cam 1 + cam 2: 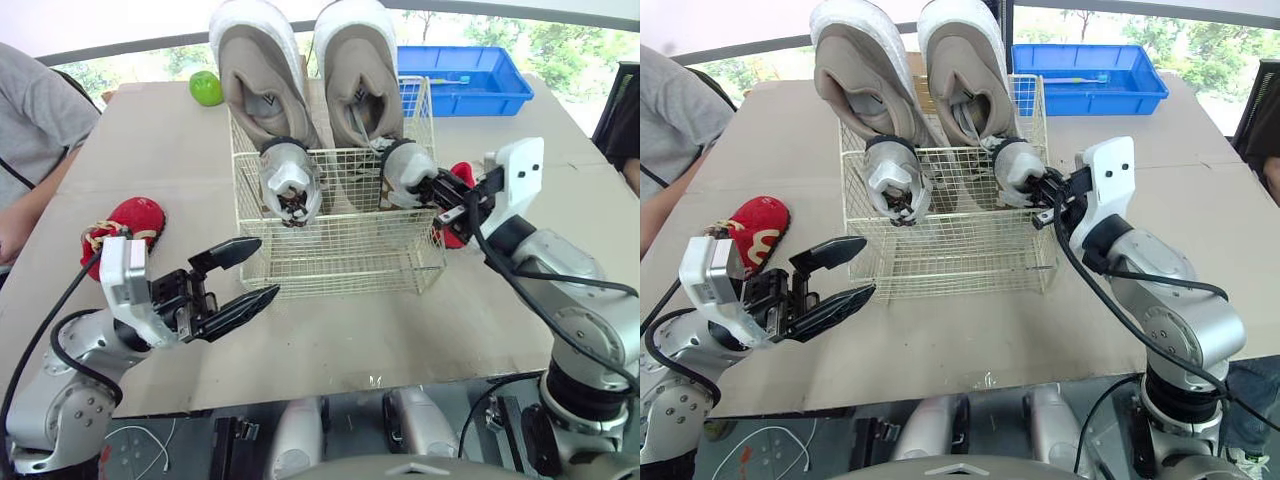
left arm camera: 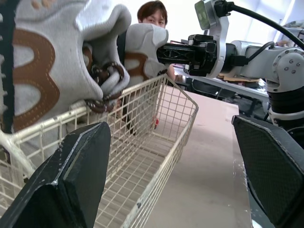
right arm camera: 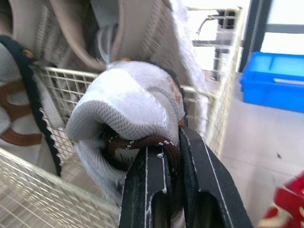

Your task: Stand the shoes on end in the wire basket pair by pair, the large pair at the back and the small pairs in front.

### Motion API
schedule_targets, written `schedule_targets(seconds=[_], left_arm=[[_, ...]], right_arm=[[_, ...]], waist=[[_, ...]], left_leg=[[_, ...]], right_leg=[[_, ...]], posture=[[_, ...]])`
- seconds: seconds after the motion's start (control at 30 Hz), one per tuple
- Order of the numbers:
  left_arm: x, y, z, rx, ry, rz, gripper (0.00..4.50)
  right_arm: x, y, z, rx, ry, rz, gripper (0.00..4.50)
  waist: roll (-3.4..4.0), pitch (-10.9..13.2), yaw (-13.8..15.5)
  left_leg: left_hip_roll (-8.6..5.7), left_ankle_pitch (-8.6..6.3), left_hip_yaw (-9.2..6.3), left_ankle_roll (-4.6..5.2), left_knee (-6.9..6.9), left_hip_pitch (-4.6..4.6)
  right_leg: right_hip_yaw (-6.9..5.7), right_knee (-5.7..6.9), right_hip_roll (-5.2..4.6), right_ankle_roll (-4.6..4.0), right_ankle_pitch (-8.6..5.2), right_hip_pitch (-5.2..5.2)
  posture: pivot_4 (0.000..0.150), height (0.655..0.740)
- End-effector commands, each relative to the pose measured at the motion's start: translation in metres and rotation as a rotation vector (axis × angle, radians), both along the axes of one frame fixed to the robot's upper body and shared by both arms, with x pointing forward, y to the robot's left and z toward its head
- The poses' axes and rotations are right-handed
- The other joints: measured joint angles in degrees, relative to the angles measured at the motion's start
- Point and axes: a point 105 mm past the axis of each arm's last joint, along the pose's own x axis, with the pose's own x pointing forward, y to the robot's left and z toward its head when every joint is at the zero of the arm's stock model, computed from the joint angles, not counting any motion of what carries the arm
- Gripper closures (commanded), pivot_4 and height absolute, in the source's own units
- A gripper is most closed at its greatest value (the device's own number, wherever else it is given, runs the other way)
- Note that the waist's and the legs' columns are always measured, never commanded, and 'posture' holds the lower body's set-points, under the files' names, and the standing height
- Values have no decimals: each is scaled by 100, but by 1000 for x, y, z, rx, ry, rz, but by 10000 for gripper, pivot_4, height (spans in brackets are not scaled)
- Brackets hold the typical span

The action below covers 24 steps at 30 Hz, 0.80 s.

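Left gripper (image 1: 268, 267) apart, empty | right gripper (image 3: 166, 140) clamped on small grey shoe (image 3: 128, 99) | wrist view: lace (image 3: 137, 143) pinched

light: bright daylight | source: windows (image 1: 570, 45) behind table (image 1: 380, 330) | shadows: soft

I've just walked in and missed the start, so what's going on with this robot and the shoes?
The right gripper is shut on a small grey shoe by its laces, holding it on end in the middle row of the wire basket beside its twin. Two large beige shoes stand at the back. The left gripper hangs open in front of the basket. Two red shoes lie on the table, one each side.
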Motion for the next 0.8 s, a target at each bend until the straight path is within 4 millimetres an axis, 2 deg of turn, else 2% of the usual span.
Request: schedule_targets(seconds=[0.03,0.17,0.37,0.5,0.67,0.8], left_arm=[[-1,0,3,0,-38,-17,621],[-4,3,1,3,-39,-16,621],[-7,-3,5,5,-44,-8,621],[-8,-6,9,6,-46,2,621],[-6,-8,12,-5,-43,26,621],[0,-2,16,-60,-28,97,621]], right_arm=[[2,2,-11,84,67,-33,44515],[4,8,-5,141,68,-4,44515],[5,9,-22,101,175,60,44515],[8,2,-19,127,187,46,32167],[0,-4,-6,126,123,93,8611],[-9,-13,14,74,-7,169,8611]], waist=[[-2,-2,2],[-2,-3,-7],[-4,-5,-9],[-6,-7,-6],[-12,-11,13],[-7,-8,33]], left_leg=[[0,0,-2,0,-2,0],[1,0,-3,0,-2,1],[4,0,-2,0,-2,5],[5,0,-3,0,-3,6],[4,0,-5,0,-1,7],[-1,0,-7,1,3,10]], right_leg=[[-2,0,1,0,0,0],[-2,0,2,1,0,0],[-2,0,0,-1,0,2],[-2,0,0,-1,0,4],[-4,-3,-2,0,-1,9],[-11,-25,-13,21,-13,28]], posture=[[1500,7400],[1500,7400],[1500,7400],[1500,7400],[1500,7400],[1500,7400]])
